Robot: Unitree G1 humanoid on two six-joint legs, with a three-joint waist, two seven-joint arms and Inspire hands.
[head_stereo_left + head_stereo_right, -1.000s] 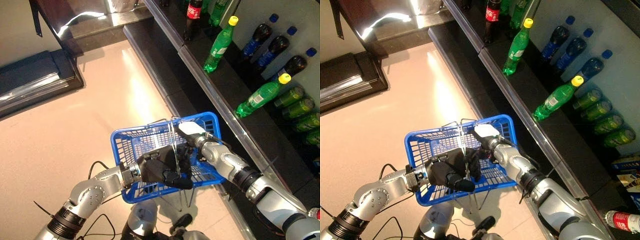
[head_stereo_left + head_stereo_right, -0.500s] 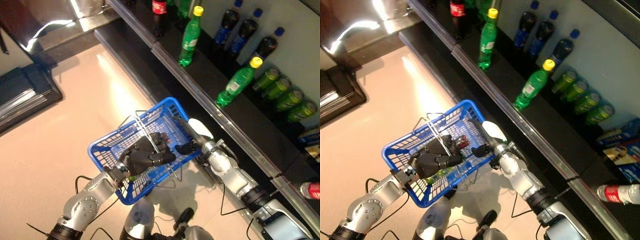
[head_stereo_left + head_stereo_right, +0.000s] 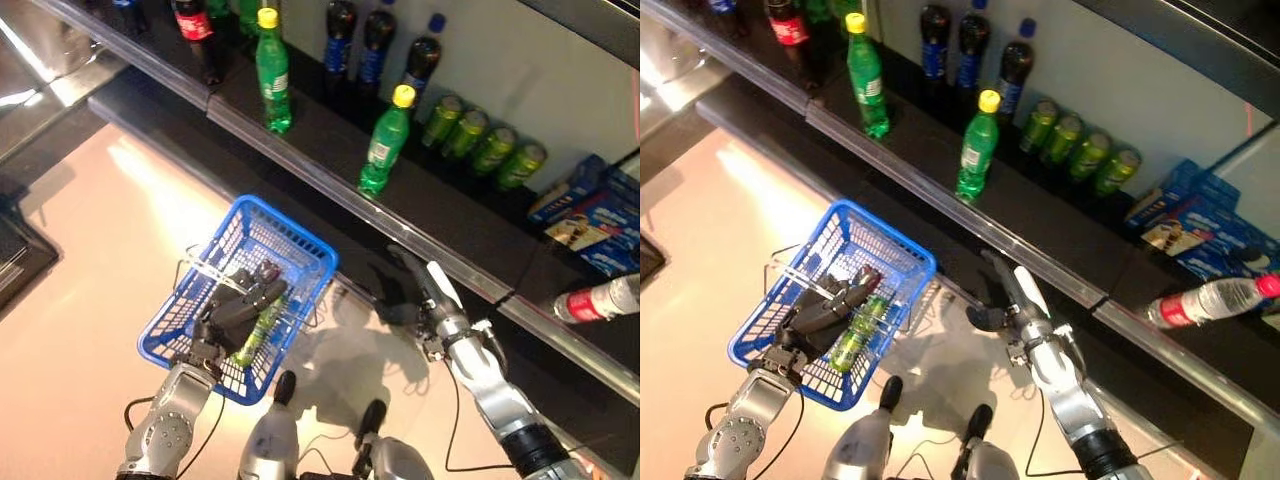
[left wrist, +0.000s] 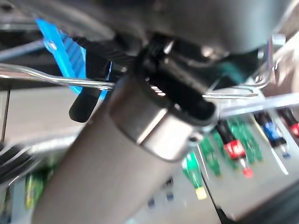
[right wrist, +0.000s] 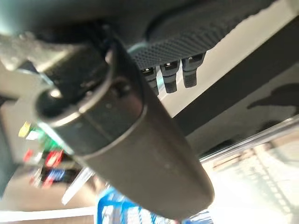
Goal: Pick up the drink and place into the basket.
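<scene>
The blue basket (image 3: 300,232) hangs at the lower left in front of the shelf. My left hand (image 3: 238,308) is shut on its thin wire handles (image 4: 56,80). A green drink bottle (image 3: 262,326) lies inside the basket beside my left hand, and also shows in the right eye view (image 3: 858,334). My right hand (image 3: 408,288) is to the right of the basket, apart from it, near the shelf's front edge. Its fingers (image 5: 169,77) are straight and it holds nothing.
A low dark shelf (image 3: 330,175) runs across the back. On it stand green bottles with yellow caps (image 3: 384,142), dark bottles with blue caps (image 3: 420,60), green cans (image 3: 482,150), blue boxes (image 3: 592,205), and a clear red-labelled bottle (image 3: 598,300) standing at the right. Bare floor (image 3: 90,250) lies to the left.
My right hand has come out of the basket and moved right, empty. The green drink now lies in the basket. The camera has turned toward the shelf, and the basket hangs further left.
</scene>
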